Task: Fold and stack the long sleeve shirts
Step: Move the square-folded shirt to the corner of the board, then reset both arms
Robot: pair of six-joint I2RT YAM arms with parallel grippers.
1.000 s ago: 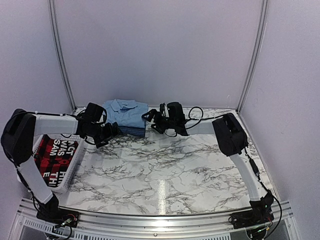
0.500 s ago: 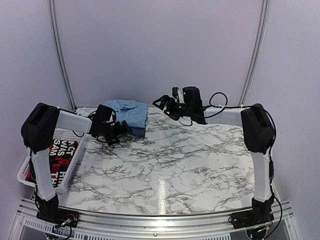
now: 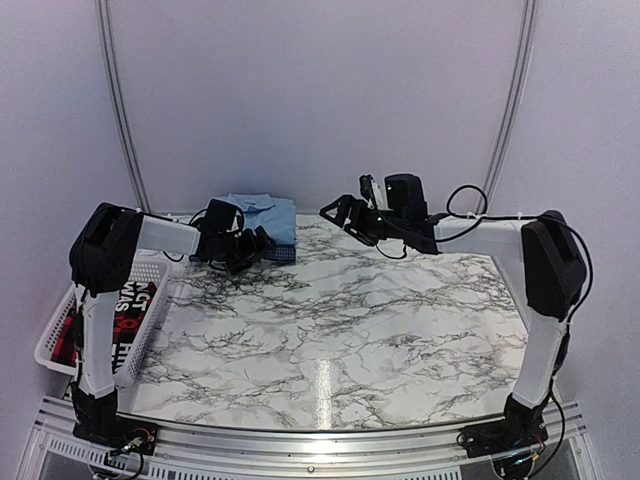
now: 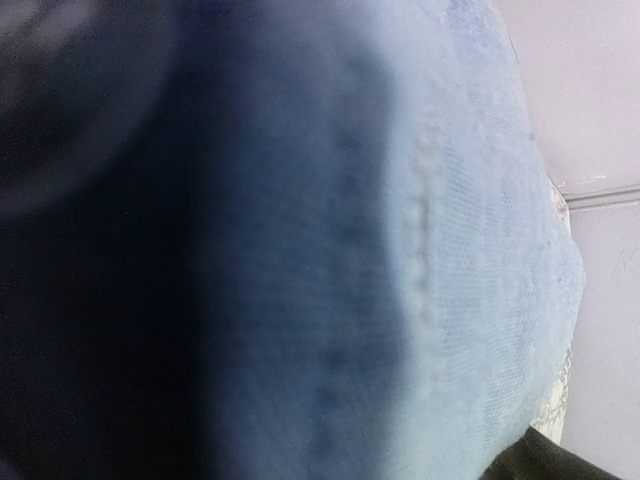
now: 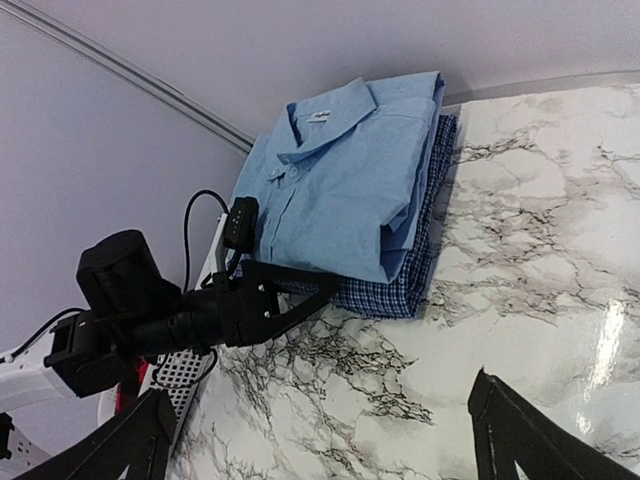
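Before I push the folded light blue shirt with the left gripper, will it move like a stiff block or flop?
Probably more like a block, though the light blue shirt is soft cloth, and its folded edges sag over the checked shirt. A push would likely move the stack mostly whole rather than bunch the top layers. It looks light, and the glossy marble table may let the bottom shirt slip.

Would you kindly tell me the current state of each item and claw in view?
light blue shirt: folded, lying on top of the checked shirt.
checked shirt: folded, at the bottom of the stack on the table.
red-and-black garment: lying in the basket.
basket: upright, holding that garment.
left claw: open, by the stack's near edge.
right claw: open, empty, raised above the table.
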